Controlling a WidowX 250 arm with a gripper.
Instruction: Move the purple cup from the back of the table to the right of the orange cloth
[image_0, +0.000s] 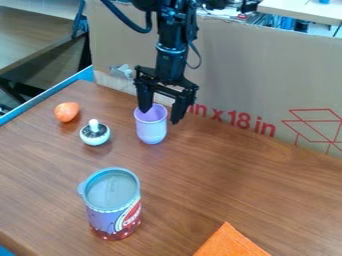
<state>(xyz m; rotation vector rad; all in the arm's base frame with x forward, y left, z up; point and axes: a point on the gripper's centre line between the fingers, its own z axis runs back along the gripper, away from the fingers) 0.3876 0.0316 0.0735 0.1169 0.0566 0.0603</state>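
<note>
Purple cup (152, 131) upright, mouth upward

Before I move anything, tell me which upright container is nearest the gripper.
The plain light-purple cup, right by the gripper; the larger container with a printed side stands farther off, nearer the camera.
</note>
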